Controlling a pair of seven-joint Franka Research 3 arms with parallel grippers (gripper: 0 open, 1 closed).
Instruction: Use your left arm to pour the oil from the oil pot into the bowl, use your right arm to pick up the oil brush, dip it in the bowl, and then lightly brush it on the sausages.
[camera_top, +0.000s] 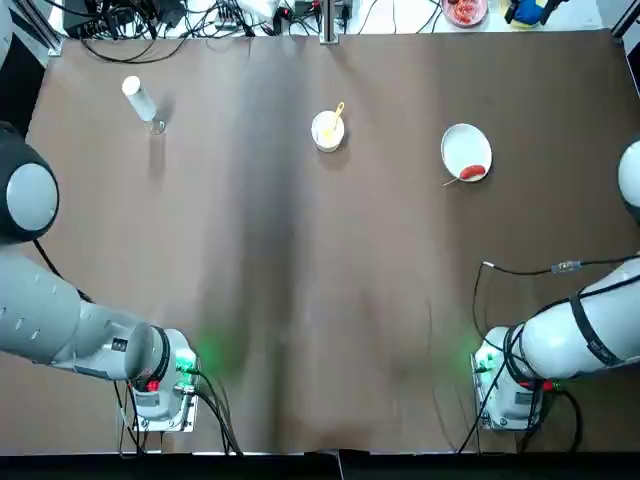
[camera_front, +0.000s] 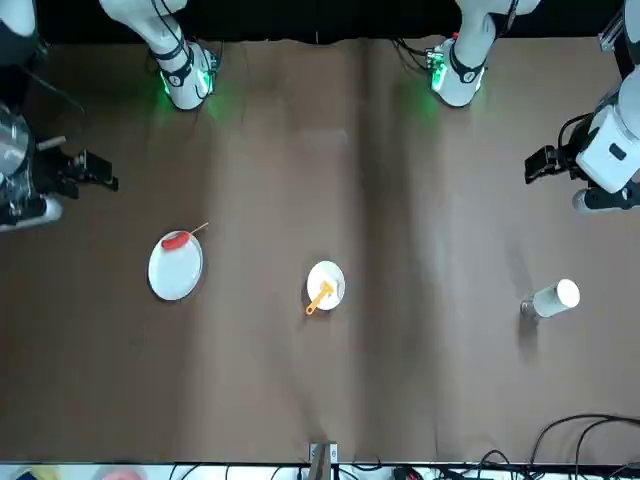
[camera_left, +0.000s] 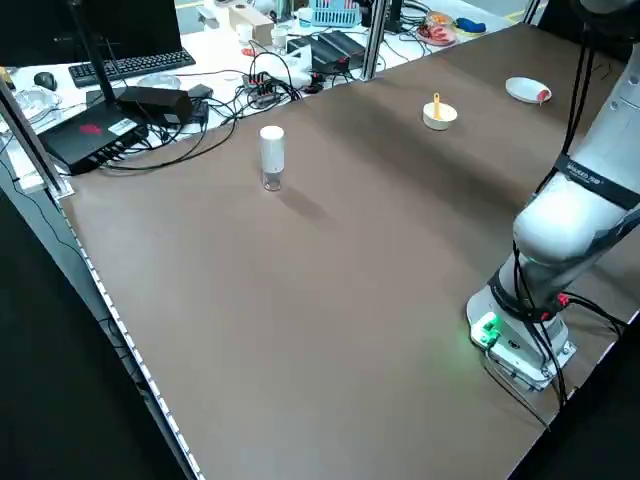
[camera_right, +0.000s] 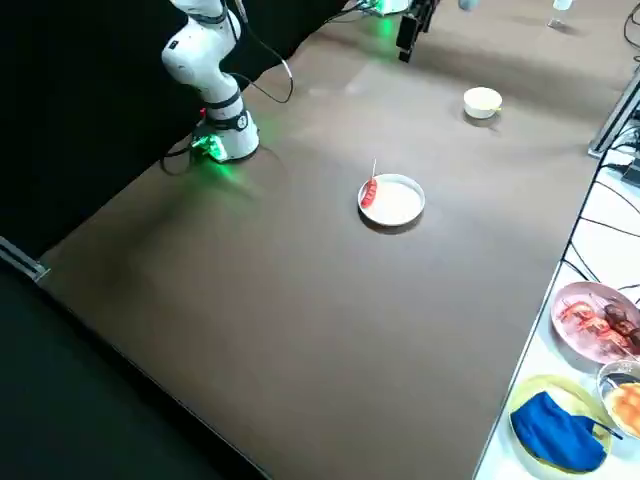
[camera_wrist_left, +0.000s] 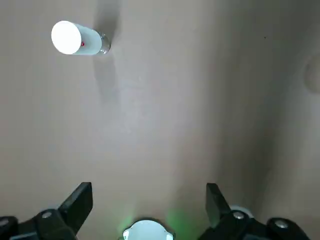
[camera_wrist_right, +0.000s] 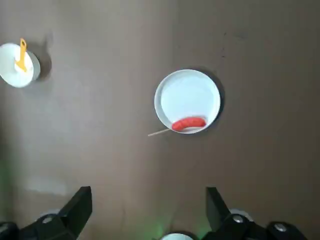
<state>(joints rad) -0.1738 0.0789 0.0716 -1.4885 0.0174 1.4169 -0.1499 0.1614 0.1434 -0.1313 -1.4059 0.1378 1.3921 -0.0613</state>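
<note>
The oil pot (camera_top: 140, 100), a clear bottle with a white cap, stands upright at the far left of the table, also seen as the oil pot (camera_wrist_left: 77, 39). At the far middle sits the white bowl (camera_top: 328, 131) with the yellow oil brush (camera_top: 338, 113) resting in it. One red sausage (camera_top: 473, 171) on a thin stick lies at the near rim of a white plate (camera_top: 462, 143) at the far right. My left gripper (camera_wrist_left: 147, 200) hangs open high over the table, well short of the oil pot. High above the plate (camera_wrist_right: 187, 95), my right gripper (camera_wrist_right: 148, 200) is open and holds nothing.
Cables, a keyboard and food dishes lie beyond the table's far edge. Both arm bases (camera_top: 165, 385) stand at the near edge with green lights. Wide bare brown tabletop separates the bases from the three objects.
</note>
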